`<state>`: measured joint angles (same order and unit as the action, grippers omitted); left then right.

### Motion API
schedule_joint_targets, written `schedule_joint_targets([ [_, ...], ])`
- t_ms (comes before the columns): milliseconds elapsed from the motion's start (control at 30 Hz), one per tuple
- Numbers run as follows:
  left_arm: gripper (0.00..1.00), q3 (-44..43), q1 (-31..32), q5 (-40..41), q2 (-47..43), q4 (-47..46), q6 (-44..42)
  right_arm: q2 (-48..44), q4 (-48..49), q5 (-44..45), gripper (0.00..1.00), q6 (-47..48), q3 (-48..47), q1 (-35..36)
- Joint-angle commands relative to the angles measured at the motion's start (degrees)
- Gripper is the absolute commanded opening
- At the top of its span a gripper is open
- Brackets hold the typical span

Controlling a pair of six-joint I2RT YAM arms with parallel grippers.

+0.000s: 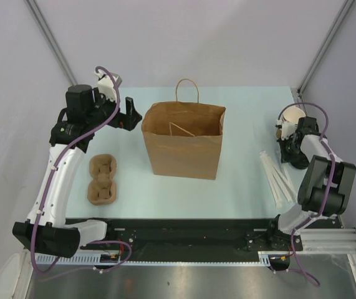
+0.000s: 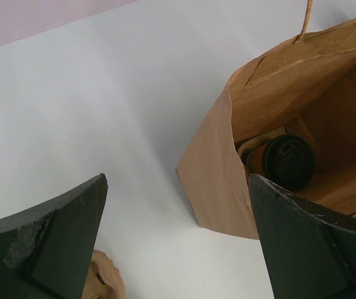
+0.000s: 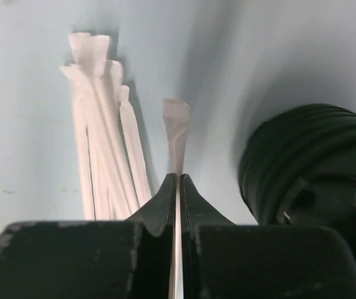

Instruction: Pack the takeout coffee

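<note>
The takeout coffee (image 2: 287, 163), a tan cup with a black lid, stands upright inside the brown paper bag (image 2: 215, 174). In the top view the bag (image 1: 184, 140) stands open at the table's middle and hides the cup. My left gripper (image 1: 129, 118) is open and empty, just left of the bag's top edge; in its wrist view it (image 2: 178, 199) hovers above the table beside the bag. My right gripper (image 1: 288, 157) is shut on a white paper-wrapped straw (image 3: 176, 134), low over the table at the right.
A brown pulp cup carrier (image 1: 101, 179) lies left of the bag, under the left arm. A pile of wrapped straws (image 1: 276, 177) lies at the right, with a stack of black lids (image 3: 315, 168) and tan cups (image 1: 292, 117) behind it.
</note>
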<state>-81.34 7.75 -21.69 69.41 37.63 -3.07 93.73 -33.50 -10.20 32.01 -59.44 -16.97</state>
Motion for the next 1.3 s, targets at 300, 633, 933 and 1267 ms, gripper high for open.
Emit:
schedule_joint_targets([
  [300, 1.0, -0.7, -0.3, -2.2, 0.1, -2.6, -1.6, -25.3, -9.5, -1.1, 0.0, 2.7, -8.0, 2.8],
  [633, 0.99, -0.6, -0.3, -2.1, 0.2, -7.0, -1.0, -17.4, -12.4, -13.2, 0.0, -12.8, -44.7, 10.9],
  [933, 1.0, 1.7, -1.0, -1.1, -2.1, -8.7, -0.9, -2.6, -2.1, -16.3, 0.0, -25.8, -76.3, 28.4],
  [1267, 0.99, 2.0, -3.0, -0.9, -3.0, -8.8, 0.7, 2.5, 15.5, -19.6, 0.0, -34.0, -73.5, 45.8],
])
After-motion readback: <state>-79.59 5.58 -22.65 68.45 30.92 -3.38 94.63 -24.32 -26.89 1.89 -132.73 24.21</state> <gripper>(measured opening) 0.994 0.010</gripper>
